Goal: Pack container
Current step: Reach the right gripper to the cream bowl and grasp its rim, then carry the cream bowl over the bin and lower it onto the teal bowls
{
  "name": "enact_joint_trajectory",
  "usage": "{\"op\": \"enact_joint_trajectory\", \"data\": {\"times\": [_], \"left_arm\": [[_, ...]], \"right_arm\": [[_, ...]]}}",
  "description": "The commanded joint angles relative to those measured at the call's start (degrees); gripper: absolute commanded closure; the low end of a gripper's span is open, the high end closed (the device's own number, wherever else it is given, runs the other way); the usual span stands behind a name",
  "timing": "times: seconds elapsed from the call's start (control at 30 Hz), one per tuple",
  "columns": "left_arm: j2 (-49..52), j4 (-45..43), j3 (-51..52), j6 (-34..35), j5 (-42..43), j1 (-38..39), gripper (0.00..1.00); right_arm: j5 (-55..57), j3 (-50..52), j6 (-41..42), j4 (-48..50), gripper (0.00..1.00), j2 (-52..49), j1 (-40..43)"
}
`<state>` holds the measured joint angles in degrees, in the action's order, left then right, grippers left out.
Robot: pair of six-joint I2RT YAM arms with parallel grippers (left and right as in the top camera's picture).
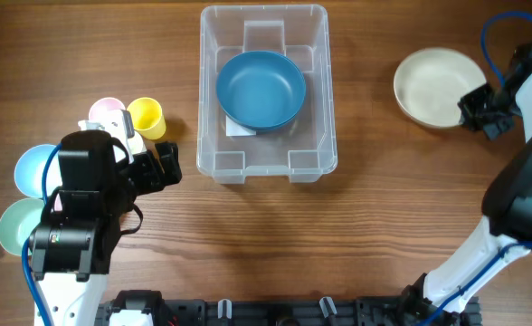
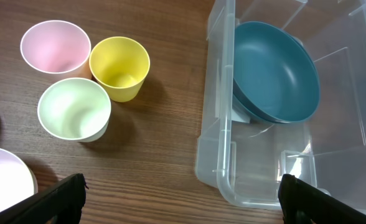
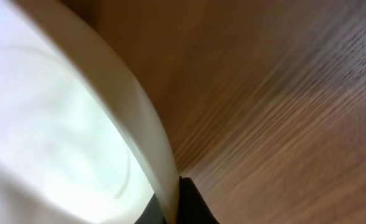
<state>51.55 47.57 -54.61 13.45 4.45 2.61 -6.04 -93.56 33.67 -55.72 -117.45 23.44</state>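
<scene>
the container [image 1: 213,136] sits at the back middle of the table [image 1: 356,226] and holds one blue bowl [image 1: 260,88], which lies partly over its white label [image 1: 237,129]. to its left stand pink [image 2: 54,46], yellow [image 2: 119,67] and pale green [image 2: 74,109] cups, all empty. the left gripper [image 1: 166,165] hovers near them, jaws spread wide. the right gripper [image 1: 477,110] pinches the rim of an empty cream bowl [image 1: 433,86].

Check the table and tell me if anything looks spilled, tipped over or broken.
Nothing stands out. The blue bowl sits open side up inside the container; the pink cup, yellow cup and green cup stand upright beside it. No spill or damage visible.
</scene>
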Motion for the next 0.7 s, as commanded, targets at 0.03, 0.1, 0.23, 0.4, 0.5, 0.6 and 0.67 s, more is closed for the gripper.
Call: {"op": "enact_joint_trajectory", "data": {"times": [0.03,0.1,0.23,0.4,0.5,0.6,0.67], "left_arm": [[0.0,-0.1,-1.1,0.5,0.9,-0.3,0.0],[0.0,-0.1,-1.1,0.5,0.9,-0.3,0.0],[0.0,-0.2,-1.1,0.5,0.9,-0.3,0.0],[0.0,-0.1,-1.1,0.5,0.9,-0.3,0.0],[0.0,-0.1,-1.1,0.5,0.9,-0.3,0.0],[0.0,0.0,-1.1,0.5,0.9,-0.3,0.0],[0.0,0.2,-1.1,0.5,0.9,-0.3,0.0]], "right_arm": [[-1.7,-6.7,-6.4,0.3,0.96,18.8,-9.3],[-1.7,-8.8,-7.8,0.4,0.96,22.8,-14.3],[-1.2,-11.8,-8.0,1.2,0.96,25.5,-25.7],[-0.2,-12.0,-6.3,4.3,0.96,20.4,-39.1],[1.2,-12.0,-5.2,5.8,0.96,14.4,-43.8],[3.5,-12.0,-2.6,6.3,0.96,7.8,-46.2],[3.4,-12.0,-1.3,6.8,0.96,3.6,-46.5]]}}
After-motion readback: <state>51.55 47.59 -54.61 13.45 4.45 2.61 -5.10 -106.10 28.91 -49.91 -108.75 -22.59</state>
